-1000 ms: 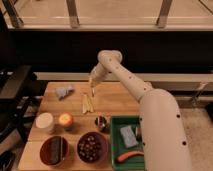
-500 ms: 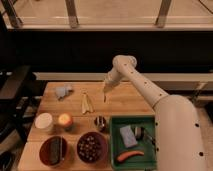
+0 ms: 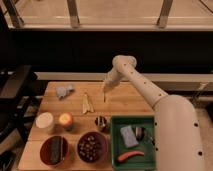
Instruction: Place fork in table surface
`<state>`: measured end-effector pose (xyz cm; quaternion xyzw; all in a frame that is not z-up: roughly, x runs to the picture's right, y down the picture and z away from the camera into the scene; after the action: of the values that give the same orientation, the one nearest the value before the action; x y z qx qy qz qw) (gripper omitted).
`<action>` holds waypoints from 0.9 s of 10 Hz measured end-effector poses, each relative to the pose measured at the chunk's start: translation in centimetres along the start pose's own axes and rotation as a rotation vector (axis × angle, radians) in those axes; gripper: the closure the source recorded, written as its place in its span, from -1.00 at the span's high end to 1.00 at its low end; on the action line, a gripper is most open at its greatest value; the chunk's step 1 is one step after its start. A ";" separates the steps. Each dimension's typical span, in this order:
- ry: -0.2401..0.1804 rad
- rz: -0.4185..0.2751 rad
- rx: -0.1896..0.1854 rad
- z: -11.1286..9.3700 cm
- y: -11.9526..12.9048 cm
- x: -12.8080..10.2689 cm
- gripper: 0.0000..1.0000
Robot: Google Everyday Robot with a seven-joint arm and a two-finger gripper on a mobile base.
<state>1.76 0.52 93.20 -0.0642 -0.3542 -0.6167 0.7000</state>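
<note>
I see the fork hanging upright from the gripper, which pinches its top end, tip just above the table surface at the far middle, well behind the green tray. From the tray, the pale sticks lie up and left, just left of the fork, with a grey-blue lump farther left near the back edge. Just left of the tray sits a small dark cup, then an orange ball, a white container, and two dark bowls along the front.
</note>
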 end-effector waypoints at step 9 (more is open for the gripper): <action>0.002 0.213 -0.019 -0.1 8.1 -1.5 -0.52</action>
<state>9.18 3.58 95.02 -0.1074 -0.3391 -0.5423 0.7612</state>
